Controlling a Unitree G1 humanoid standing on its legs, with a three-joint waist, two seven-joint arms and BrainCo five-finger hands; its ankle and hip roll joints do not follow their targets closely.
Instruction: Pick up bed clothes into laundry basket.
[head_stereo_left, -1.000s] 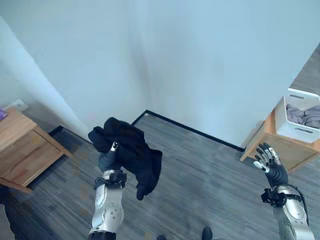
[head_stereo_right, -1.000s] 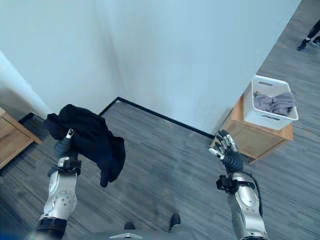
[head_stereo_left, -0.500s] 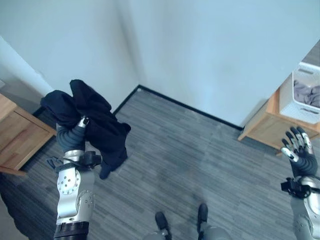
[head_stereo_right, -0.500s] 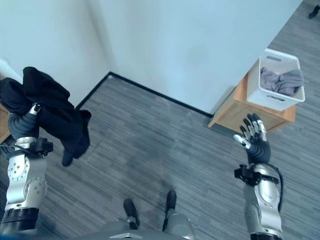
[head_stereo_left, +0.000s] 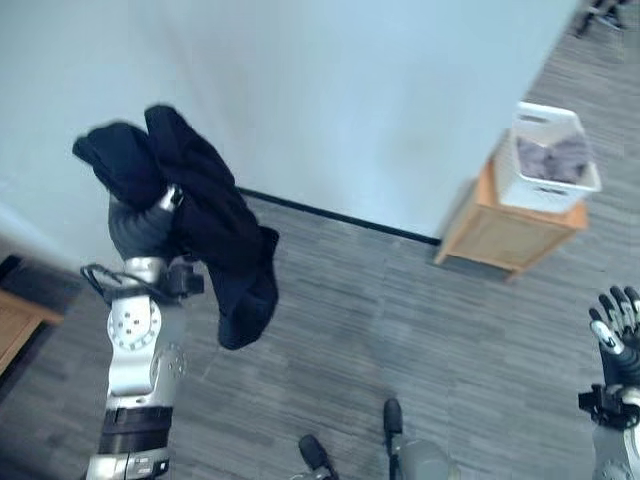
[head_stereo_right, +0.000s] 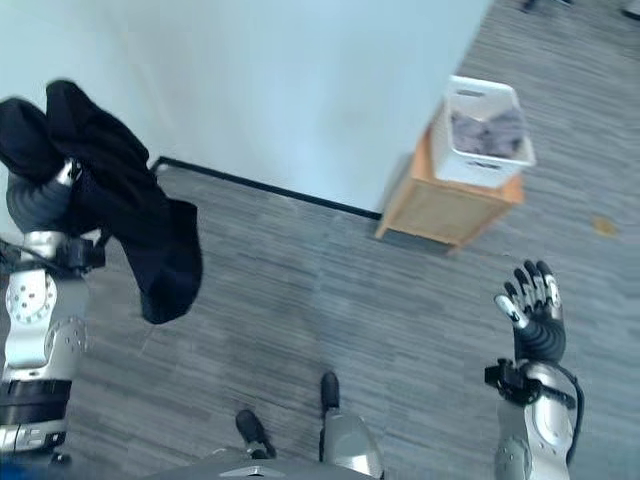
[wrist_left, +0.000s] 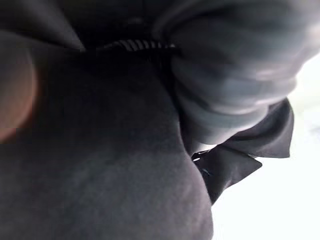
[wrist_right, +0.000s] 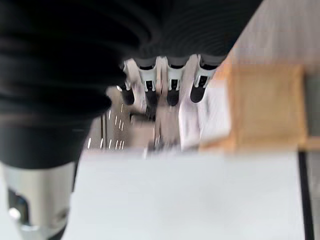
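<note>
A dark navy garment (head_stereo_left: 215, 235) hangs from my left hand (head_stereo_left: 140, 228), held up at the left in front of the pale wall, its fingers curled round the bunched cloth. The same dark cloth (wrist_left: 100, 165) lies right against the left wrist camera. A white laundry basket (head_stereo_left: 547, 158) with grey clothes in it stands on a low wooden cabinet (head_stereo_left: 510, 232) at the upper right. My right hand (head_stereo_right: 532, 312) is raised at the lower right with fingers (wrist_right: 170, 85) straight and spread, holding nothing, well short of the basket.
A pale wall (head_stereo_left: 350, 100) with a black skirting strip runs across the back. Grey plank floor (head_stereo_left: 400, 320) lies open between me and the cabinet. A corner of a wooden piece of furniture (head_stereo_left: 15, 325) shows at the far left.
The whole view has swung toward the right, so the basket and cabinet now sit nearer the middle. My left hand still holds the garment, now higher; the right hand stays raised and open.
</note>
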